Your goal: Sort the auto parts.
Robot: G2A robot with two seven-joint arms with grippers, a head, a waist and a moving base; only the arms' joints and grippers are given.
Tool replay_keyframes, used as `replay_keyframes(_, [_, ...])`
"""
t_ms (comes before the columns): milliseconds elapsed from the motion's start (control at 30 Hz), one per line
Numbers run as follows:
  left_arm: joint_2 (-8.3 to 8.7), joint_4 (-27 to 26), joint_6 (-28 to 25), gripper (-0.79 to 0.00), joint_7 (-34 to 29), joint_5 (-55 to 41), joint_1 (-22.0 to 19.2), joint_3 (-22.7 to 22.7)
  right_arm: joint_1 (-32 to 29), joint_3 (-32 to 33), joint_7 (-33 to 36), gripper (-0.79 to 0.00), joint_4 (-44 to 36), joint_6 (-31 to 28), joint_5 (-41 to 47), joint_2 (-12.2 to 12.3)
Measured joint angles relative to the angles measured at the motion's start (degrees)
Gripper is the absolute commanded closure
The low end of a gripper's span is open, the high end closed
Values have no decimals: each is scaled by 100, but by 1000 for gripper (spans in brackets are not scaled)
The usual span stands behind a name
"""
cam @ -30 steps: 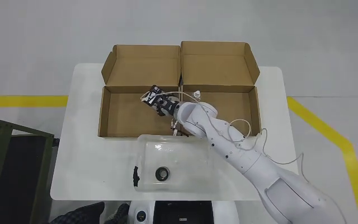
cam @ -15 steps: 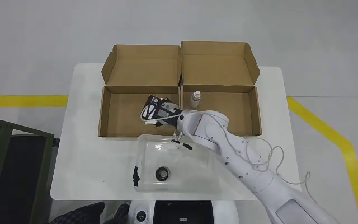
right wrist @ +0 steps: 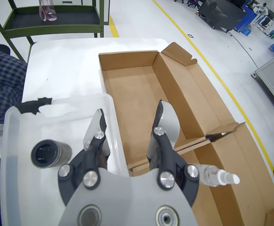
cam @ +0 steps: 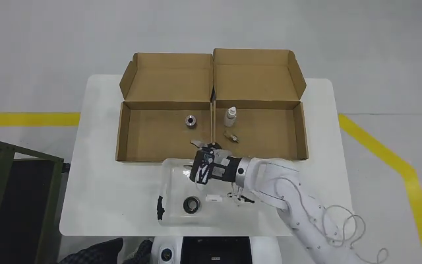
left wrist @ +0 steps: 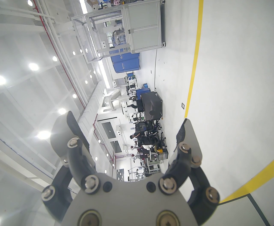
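My right gripper (cam: 196,169) (right wrist: 131,118) hangs open and empty over the back rim of the clear plastic bin (cam: 173,173) (right wrist: 19,132). One finger is above the bin and the other above the left cardboard box (cam: 148,135) (right wrist: 137,89). A black-and-metal bearing (cam: 192,204) (right wrist: 50,153) lies inside the bin, with a small white piece (cam: 214,197) near it. A small metal cylinder (cam: 190,120) rests in the left box. The right box (cam: 277,135) holds a small spray bottle (cam: 230,116) (right wrist: 216,173) and a small brass part (cam: 232,136). My left gripper (left wrist: 128,128) is open, empty and points into the room.
A black tab (cam: 159,206) (right wrist: 34,104) sticks to the bin's left end. Both boxes have their lids (cam: 214,76) folded back. A green cart (cam: 26,191) (right wrist: 51,19) stands beside the table's left side. White tabletop (cam: 99,165) lies bare left of the boxes.
My right gripper has drawn back out of the left box toward the bin. The metal cylinder now lies uncovered where the gripper was.
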Motion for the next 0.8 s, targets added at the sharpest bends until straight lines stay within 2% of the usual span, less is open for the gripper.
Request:
replay_keyframes(333, [0,0,0,-785,0,0,0,0,-1117,495,-248,-431,-484,-127,-324,222])
replay_keyframes(800, [0,0,0,-785,0,0,0,0,-1630,352,6,-440,-819,-805,-872,394])
